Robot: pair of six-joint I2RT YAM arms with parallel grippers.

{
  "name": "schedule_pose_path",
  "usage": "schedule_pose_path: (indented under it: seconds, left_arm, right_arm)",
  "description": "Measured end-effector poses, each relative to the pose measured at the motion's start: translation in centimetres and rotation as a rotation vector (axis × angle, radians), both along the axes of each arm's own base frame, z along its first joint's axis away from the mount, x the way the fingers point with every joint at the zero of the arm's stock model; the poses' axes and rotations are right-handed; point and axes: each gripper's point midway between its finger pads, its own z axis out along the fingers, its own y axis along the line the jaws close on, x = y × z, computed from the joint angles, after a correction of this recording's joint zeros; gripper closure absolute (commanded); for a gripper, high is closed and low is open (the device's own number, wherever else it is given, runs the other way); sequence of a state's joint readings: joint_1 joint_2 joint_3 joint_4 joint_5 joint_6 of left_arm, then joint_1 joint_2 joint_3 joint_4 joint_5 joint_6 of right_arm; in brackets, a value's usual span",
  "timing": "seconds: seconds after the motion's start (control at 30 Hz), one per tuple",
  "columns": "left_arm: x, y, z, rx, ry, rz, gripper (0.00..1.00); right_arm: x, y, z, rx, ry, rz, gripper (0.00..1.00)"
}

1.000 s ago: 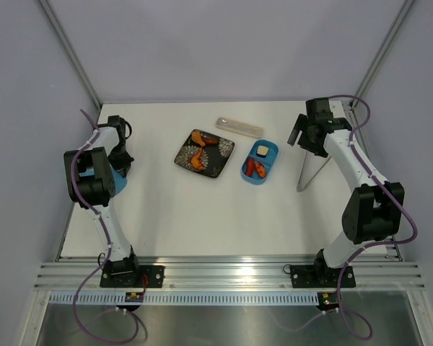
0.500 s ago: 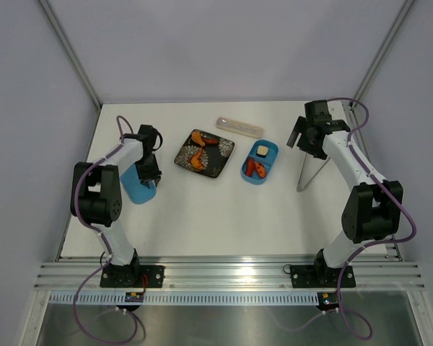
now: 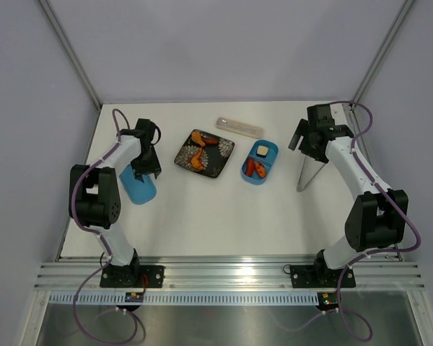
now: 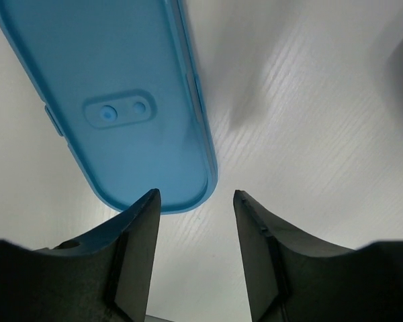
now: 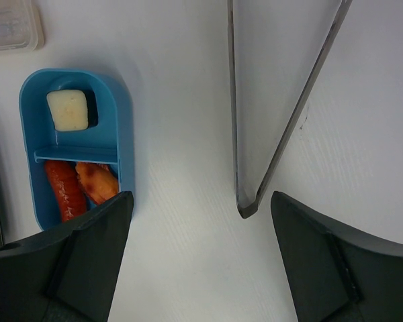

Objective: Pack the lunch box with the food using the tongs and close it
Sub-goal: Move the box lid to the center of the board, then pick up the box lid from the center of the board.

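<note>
The light-blue lunch box [image 3: 268, 161] stands open right of centre. In its compartments [image 5: 124, 134] lie food pieces: a beige block [image 5: 68, 109], a red sausage [image 5: 62, 191] and an orange piece [image 5: 97, 181]. More orange food [image 3: 200, 150] sits on the black plate [image 3: 220, 162]. Its blue lid [image 4: 114, 100] lies flat on the table at the left [image 3: 138, 190]. My left gripper [image 4: 195, 194] hovers open just past the lid's end, holding nothing [image 3: 146, 169]. The silver tongs [image 5: 245, 201] lie on the table at the right [image 3: 310, 173]. Above them my right gripper [image 5: 201, 194] hangs wide open and empty [image 3: 300, 138].
A long translucent case [image 3: 239, 127] lies behind the plate and box; its corner shows in the right wrist view [image 5: 10, 27]. The white table [image 3: 216, 216] ends at metal rails in front and grey walls on the other sides.
My left arm has swung right with the blue lid, set it on the table and opened its jaws off it. The right arm has barely moved.
</note>
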State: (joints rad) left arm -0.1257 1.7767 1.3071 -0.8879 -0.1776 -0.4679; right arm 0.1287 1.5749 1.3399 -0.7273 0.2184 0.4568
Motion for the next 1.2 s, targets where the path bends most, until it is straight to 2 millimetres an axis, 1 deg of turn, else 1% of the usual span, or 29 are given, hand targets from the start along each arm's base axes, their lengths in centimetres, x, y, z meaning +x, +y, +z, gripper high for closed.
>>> schedule_pose_path:
  seconds: [0.1,0.17,0.37,0.47,0.57,0.6,0.63,0.67,0.7,0.8,0.87,0.97,1.03,1.2]
  left_arm:
    - [0.6,0.2,-0.7,0.015,-0.006,0.03,0.51]
    - [0.7,0.3,-1.3,0.027,0.005,0.045,0.52]
    - [0.5,0.3,-3.2,0.054,0.045,0.086,0.62]
    - [0.6,0.2,-3.9,0.06,0.054,0.095,0.66]
    - [0.6,0.3,-4.3,0.075,0.061,0.098,0.78]
    - [0.6,0.3,-4.2,0.075,0.059,0.097,0.89]
    - [0.7,0.2,-4.2,0.075,0.057,0.099,0.94]
    - [0.8,0.1,-4.2,0.073,0.053,0.099,0.98]
    - [0.8,0.1,-4.1,0.074,0.052,0.094,1.0]
    - [1.0,0.0,-4.0,0.065,0.038,0.088,1.0]
    - [0.8,-0.1,-3.9,0.06,0.04,0.084,1.0]
    - [0.1,-0.1,-3.2,0.053,0.037,0.071,1.0]
    - [-0.2,-0.2,-2.1,0.042,0.021,0.056,1.0]
    - [-0.2,-0.9,1.3,-0.011,-0.061,0.012,1.0]
  right_arm:
    - [0.0,0.0,0.3,0.001,-0.009,0.001,0.09]
    - [-0.1,0.0,0.4,-0.001,-0.01,0.004,0.09]
    - [-0.1,0.0,0.5,-0.002,-0.011,0.005,0.09]
    - [-0.1,0.0,0.5,-0.003,-0.012,0.005,0.09]
    - [-0.2,0.0,0.8,-0.001,-0.02,0.005,0.09]
    - [-0.2,0.0,0.9,-0.001,-0.023,0.005,0.09]
    - [-0.2,-0.1,1.0,0.0,-0.025,0.005,0.09]
    - [-0.2,-0.1,1.1,0.0,-0.027,0.005,0.09]
    - [-0.3,-0.1,1.2,0.0,-0.03,0.005,0.09]
    - [-0.4,-0.1,1.5,0.001,-0.037,0.005,0.09]
    - [-0.6,-0.1,1.6,0.002,-0.041,0.005,0.09]
    - [-0.7,-0.1,1.9,0.004,-0.049,0.004,0.09]
    - [-0.8,-0.1,2.1,0.006,-0.054,0.003,0.09]
    - [-0.9,0.1,2.1,0.019,-0.055,0.004,0.09]
